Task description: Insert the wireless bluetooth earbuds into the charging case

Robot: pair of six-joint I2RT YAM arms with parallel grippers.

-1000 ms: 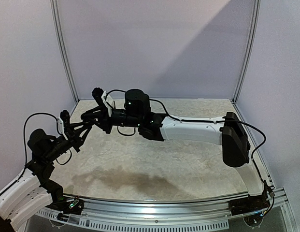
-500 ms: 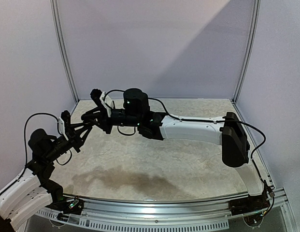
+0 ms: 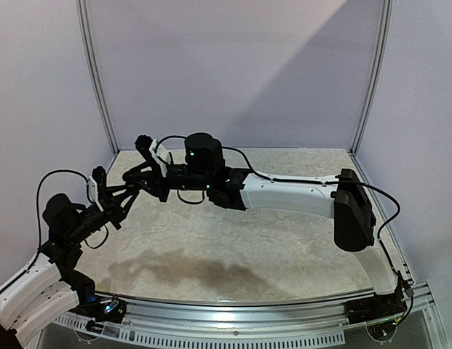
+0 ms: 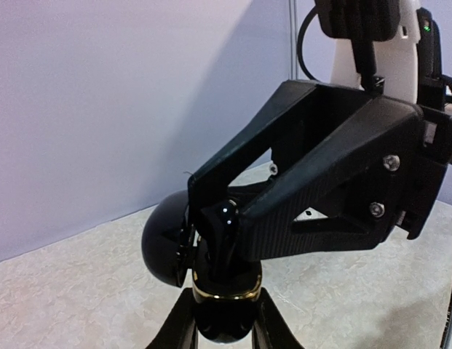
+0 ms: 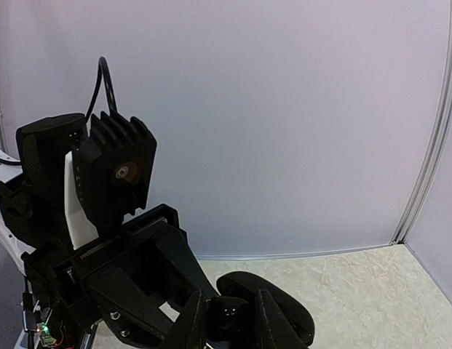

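My left gripper [image 4: 224, 333] is shut on a glossy black charging case [image 4: 222, 314] with a gold rim, held upright above the table. Its round lid [image 4: 164, 243] hangs open to the left. My right gripper [image 5: 229, 326] reaches in from the right, and a small black earbud [image 5: 229, 314] sits between its fingers, touching both. In the left wrist view the earbud [image 4: 224, 218] stands in the case's open mouth, its lower end hidden inside. In the top view both grippers meet at the back left [image 3: 140, 185].
A beige marbled table [image 3: 269, 247] is enclosed by pale purple walls with a metal post [image 3: 98, 80] at the back left. The right arm [image 3: 291, 198] stretches across the middle of the table. A dark shadow lies on the table near the front edge.
The right gripper has stayed in place over the case. The left gripper and the case have stayed in place.
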